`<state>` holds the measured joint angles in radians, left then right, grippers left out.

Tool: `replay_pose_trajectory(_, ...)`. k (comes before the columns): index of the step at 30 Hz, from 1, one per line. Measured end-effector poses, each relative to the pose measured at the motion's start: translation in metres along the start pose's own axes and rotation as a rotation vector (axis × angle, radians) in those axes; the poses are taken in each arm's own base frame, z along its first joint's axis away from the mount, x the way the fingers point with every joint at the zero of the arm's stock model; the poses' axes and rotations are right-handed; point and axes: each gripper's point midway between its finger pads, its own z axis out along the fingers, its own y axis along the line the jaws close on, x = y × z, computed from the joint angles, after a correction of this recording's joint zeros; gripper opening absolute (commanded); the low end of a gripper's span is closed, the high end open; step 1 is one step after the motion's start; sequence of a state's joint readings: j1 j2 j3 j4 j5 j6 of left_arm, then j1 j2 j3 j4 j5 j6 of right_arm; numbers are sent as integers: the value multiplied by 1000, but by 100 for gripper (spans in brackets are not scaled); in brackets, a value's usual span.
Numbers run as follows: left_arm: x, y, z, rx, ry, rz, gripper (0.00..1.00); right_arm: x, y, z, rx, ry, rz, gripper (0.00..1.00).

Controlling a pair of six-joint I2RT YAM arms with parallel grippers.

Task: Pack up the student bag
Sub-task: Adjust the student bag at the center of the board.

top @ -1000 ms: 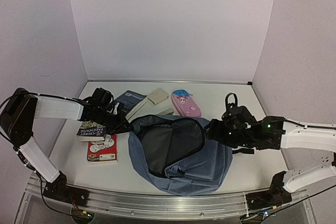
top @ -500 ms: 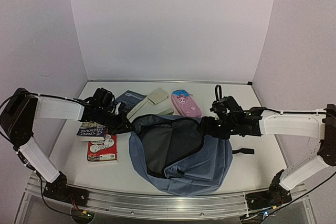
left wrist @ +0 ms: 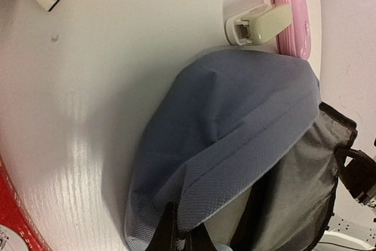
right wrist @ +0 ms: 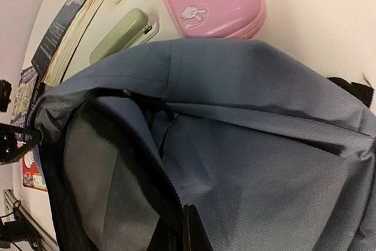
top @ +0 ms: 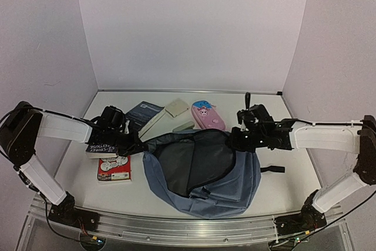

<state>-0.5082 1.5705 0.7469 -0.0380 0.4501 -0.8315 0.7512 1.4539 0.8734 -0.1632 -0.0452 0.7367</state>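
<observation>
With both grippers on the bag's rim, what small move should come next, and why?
Probably the right gripper should keep hold of the student bag and pull its rim to the right, to open it wider: the mouth gapes open, the left gripper pinches the opposite rim, nothing looks packed.

The bag (top: pixel 202 171) is grey-blue fabric, lying flat at centre frame. Its mouth gapes open, showing dark lining.

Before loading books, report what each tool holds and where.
Both grip the student bag by the rim of its open mouth: the left tool pinches the left edge, the right tool the right edge.
</observation>
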Motion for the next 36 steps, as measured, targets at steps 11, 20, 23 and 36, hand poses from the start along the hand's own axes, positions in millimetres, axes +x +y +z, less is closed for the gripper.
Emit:
replay_pose_trajectory(11, -5, -20, -17, 102, -83, -11, 0, -68, -69, -36, 52, -137, 137, 0)
replay_pose_trajectory(20, 14, -3, -3, 107, -23, -35, 0, -47, -98, -9, 145, -65, 134, 0)
replay_pose_trajectory(23, 17, -2, -3, 112, -20, -35, 0, -39, -113, -3, 175, -44, 153, 0)
replay_pose_trajectory(36, 24, -3, -11, 114, -8, 2, 0, -41, -151, -6, 214, -43, 207, 0)
